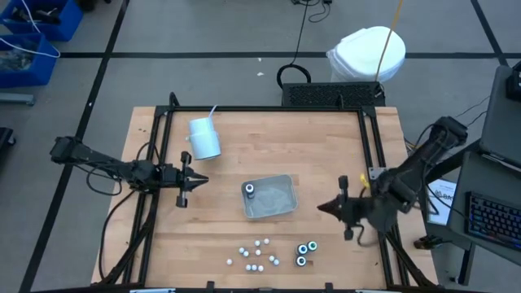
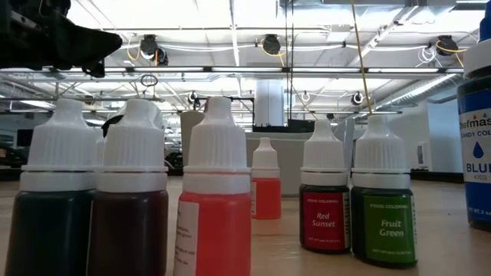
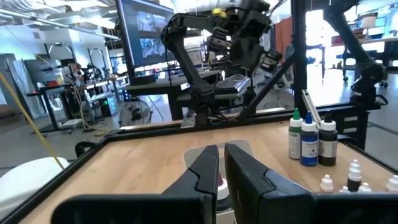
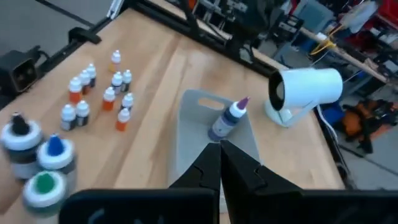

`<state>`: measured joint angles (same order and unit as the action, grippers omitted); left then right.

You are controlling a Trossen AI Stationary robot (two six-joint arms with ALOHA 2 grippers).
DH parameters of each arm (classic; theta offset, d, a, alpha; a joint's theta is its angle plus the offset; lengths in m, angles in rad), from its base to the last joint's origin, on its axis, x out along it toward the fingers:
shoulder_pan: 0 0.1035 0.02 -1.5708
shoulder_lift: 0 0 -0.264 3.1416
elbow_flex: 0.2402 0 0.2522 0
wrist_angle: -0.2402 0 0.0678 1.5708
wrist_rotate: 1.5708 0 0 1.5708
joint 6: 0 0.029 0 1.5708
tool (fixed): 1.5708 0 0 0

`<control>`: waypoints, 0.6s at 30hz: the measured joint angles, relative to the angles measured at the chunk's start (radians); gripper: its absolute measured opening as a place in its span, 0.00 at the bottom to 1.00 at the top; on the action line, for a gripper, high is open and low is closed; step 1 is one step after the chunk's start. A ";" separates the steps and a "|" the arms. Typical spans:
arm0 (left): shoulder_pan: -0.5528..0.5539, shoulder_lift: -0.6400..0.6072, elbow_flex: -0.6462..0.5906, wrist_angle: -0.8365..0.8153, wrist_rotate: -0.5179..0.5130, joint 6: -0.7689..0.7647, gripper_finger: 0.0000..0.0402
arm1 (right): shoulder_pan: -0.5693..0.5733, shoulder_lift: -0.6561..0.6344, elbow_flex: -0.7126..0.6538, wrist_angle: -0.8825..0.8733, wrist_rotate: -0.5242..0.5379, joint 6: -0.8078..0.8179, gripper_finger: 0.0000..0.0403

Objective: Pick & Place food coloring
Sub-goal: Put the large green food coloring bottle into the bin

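both arms are dark, near black, built of slim tubular links joined by chunkier rounded joint housings. the left arm (image 1: 106,165) carries thin black cables looping along its links. the right arm (image 1: 415,167) looks bulkier, with a boxy upper joint. the left gripper (image 1: 194,181) ends in two tapering matte black fingers (image 3: 205,171) with flat inner faces, and the right gripper (image 1: 324,208) has the same wedge-shaped black fingers (image 4: 239,165) on a wide black crossbar.
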<state>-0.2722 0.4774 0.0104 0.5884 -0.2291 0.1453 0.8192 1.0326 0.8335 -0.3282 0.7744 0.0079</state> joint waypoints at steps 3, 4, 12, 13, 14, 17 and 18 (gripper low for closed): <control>0.000 0.000 0.000 0.000 0.000 -0.002 0.09 | 0.040 0.013 -0.014 -0.046 0.006 0.116 0.04; 0.000 0.000 0.000 0.000 0.000 -0.003 0.09 | 0.046 0.015 -0.027 -0.048 0.006 0.165 0.06; 0.000 0.000 0.000 0.005 0.000 -0.044 0.09 | 0.098 0.053 -0.116 0.098 -0.100 0.305 0.34; 0.000 0.000 0.000 0.005 0.000 -0.045 0.09 | 0.105 0.064 -0.118 0.125 -0.105 0.301 0.37; 0.000 0.000 0.000 0.005 0.000 -0.045 0.09 | 0.111 0.073 -0.118 0.152 -0.120 0.293 0.41; 0.000 0.000 0.000 0.005 -0.003 -0.046 0.09 | 0.123 0.117 -0.118 0.196 -0.132 0.283 0.50; 0.000 0.000 0.000 0.005 -0.007 -0.046 0.09 | 0.125 0.135 -0.118 0.197 -0.155 0.282 0.52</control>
<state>-0.2724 0.4774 0.0105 0.5938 -0.2359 0.0993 0.9443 1.1676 0.7151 -0.1308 0.6199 0.2901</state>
